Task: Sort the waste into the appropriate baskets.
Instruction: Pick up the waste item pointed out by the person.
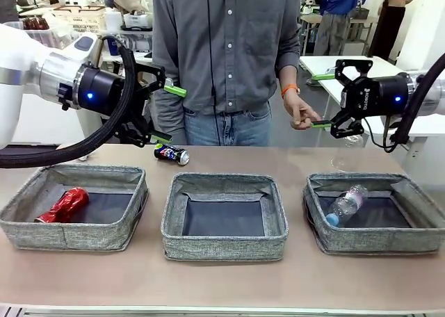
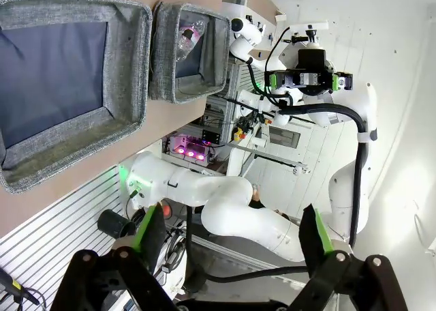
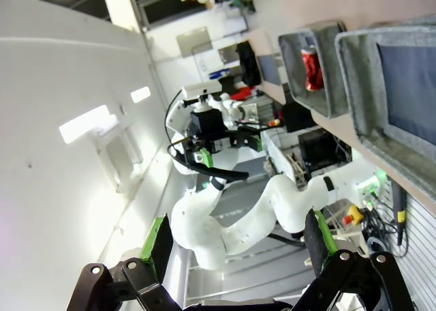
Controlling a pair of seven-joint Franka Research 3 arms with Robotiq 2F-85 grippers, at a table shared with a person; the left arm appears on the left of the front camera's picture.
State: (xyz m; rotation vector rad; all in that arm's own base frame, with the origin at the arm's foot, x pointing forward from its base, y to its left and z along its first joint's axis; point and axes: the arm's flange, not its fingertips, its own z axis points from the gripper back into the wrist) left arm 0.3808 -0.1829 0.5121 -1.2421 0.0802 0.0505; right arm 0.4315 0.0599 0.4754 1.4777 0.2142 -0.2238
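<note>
Left gripper (image 1: 170, 114) open near dark can (image 1: 172, 153); person (image 1: 222, 53) behind.

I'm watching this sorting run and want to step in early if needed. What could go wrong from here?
1. The person's hand hangs right beside the open right gripper; any sweep of that arm might hit it.
2. The dark can lies on its side on the table; it may roll away if the open left gripper nudges it while closing.

White arms (image 1: 17, 67), black green-padded grippers (image 1: 168, 114) (image 1: 321, 100), blue lights (image 1: 89, 96), seemingly ribbed black cables (image 1: 42, 155).
</note>
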